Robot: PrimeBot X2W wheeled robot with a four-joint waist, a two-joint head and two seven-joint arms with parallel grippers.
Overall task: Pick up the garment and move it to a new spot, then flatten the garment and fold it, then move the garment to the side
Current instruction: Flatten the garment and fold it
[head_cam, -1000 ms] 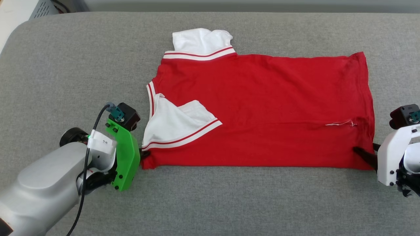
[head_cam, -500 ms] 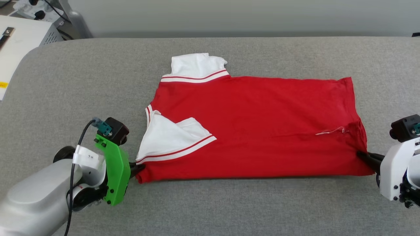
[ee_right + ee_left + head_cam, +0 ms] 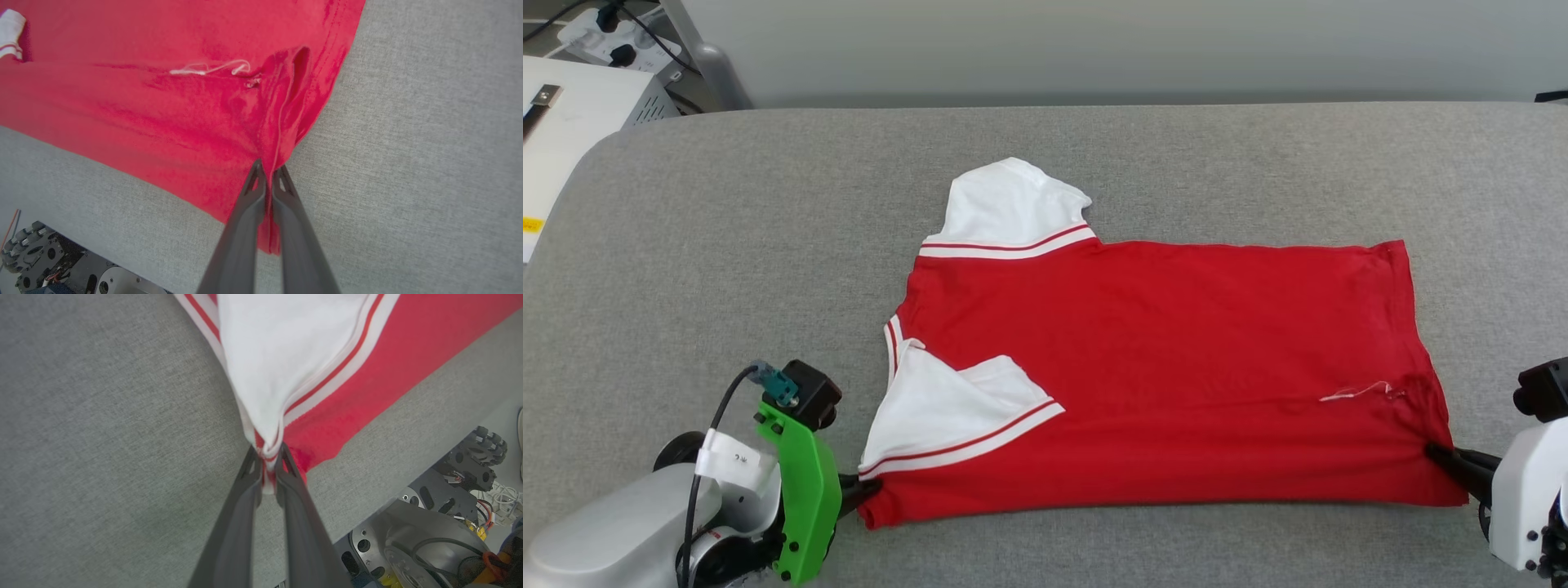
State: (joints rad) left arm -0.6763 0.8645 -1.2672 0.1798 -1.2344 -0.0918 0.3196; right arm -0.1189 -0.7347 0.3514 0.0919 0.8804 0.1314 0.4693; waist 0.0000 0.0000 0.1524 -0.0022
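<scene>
The right gripper (image 3: 267,173) has its two dark fingers squeezed tight on a corner of the red garment (image 3: 143,94). The cloth bunches into a fold just above the fingertips. A loose white thread (image 3: 208,68) lies on the red cloth. The garment lies flat on a grey cover (image 3: 429,143).

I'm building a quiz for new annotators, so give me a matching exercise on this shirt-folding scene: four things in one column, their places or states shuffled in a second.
Things
1. left gripper
2. right gripper
3. loose white thread
4. far white short sleeve

Places or states
A. lies on the red cloth near the hem
B. shut on the hem corner of the red basketball-style T-shirt
C. sticks out past the shirt's far edge onto the grey padded surface
D. shut on the shirt's near sleeve-side corner

Pairs: 1-D, 2-B, 3-A, 4-C
</scene>
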